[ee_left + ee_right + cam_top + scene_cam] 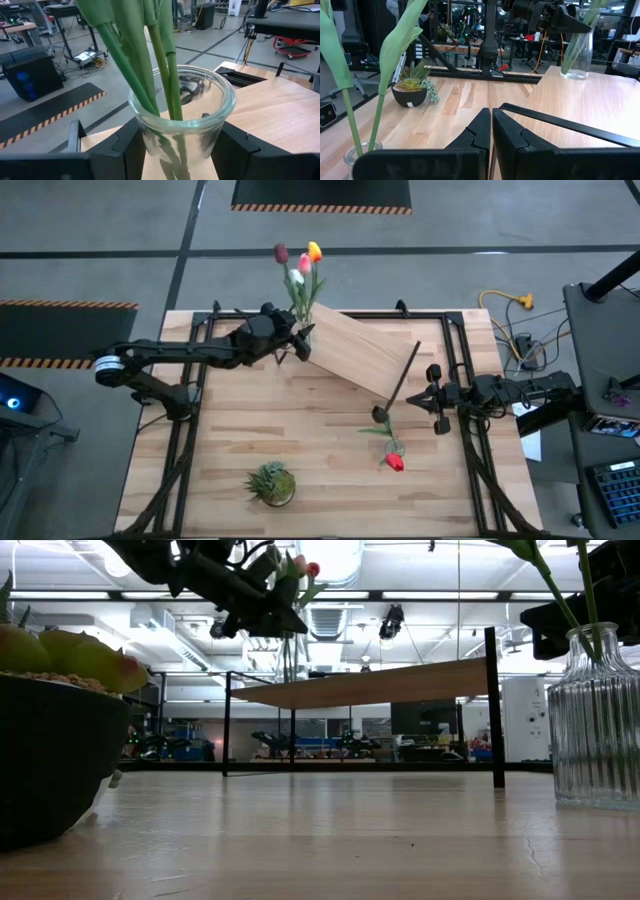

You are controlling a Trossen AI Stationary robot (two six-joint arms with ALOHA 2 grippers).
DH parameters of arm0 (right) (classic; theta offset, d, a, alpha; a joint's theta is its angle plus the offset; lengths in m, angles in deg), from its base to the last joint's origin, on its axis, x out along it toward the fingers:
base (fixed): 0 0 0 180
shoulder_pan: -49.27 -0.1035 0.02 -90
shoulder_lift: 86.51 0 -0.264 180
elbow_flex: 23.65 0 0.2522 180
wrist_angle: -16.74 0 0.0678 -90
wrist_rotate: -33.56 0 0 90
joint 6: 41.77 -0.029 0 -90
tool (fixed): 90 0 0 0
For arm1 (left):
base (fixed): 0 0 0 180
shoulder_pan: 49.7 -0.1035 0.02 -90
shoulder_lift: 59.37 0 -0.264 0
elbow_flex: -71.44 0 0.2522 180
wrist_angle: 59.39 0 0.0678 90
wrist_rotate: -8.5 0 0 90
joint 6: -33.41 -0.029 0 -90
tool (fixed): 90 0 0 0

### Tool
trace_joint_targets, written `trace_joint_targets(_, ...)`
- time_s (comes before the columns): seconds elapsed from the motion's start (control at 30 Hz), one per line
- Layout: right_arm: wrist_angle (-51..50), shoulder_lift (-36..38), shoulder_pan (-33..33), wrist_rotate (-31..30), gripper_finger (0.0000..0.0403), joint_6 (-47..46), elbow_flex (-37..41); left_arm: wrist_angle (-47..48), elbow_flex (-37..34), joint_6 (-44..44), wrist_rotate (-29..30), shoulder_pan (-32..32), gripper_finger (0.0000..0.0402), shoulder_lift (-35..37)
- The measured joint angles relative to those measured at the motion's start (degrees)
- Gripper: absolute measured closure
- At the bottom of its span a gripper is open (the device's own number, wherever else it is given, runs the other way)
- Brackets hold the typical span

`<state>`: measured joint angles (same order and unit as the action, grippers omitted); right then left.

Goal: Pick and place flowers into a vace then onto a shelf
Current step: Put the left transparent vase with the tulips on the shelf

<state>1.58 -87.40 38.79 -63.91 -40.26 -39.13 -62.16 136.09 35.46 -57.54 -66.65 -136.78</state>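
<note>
**Vase perched at the shelf's far corner**

The left tool (290, 340) clamps the clear smooth glass vase (182, 115) of green-stemmed tulips (300, 265) at the far left corner of the light wooden plank shelf (355, 352). Released off-edge, the top-heavy vase could tip.

The right tool (491, 131), fingers pressed together on nothing, waits at the desk's (300, 430) right side. A red tulip (394, 461) stands in a small glass vase there; the right wrist view shows the other vase standing on the shelf.

The shelf (355, 352) slants across the desk's (220, 440) far middle, its black legs (400, 375) barring the way beneath. The near left desk lies open, save the potted plant (271, 483); a second vase (381, 414) with a red tulip (394, 462) stands near the right.
</note>
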Motion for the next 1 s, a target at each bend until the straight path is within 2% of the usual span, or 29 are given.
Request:
trace_joint_targets(0.1, 0.01, 0.0, 0.0, 0.0, 0.0394, -0.02, 0.0, -0.01, -0.15, -0.02, 0.11, 0.0, 0.023, 0.0)
trace_joint_targets(0.63, -0.01, 0.0, 0.0, 0.02, 0.0394, -0.02, 0.0, 2.08, -0.35, -0.02, -0.14, 0.12, 0.0132, 0.68)
trace_joint_targets(0.87, -0.02, 0.0, 0.0, 0.03, 0.0394, -0.02, 0.0, 5.26, -0.35, -0.04, -4.43, 0.46, 0.0069, 2.36)
trace_joint_targets(1.0, -0.01, 0.0, 0.02, 0.02, 0.0394, -0.01, 0.0, 9.18, -0.42, -0.03, -4.55, 0.8, 0.0056, 5.41)
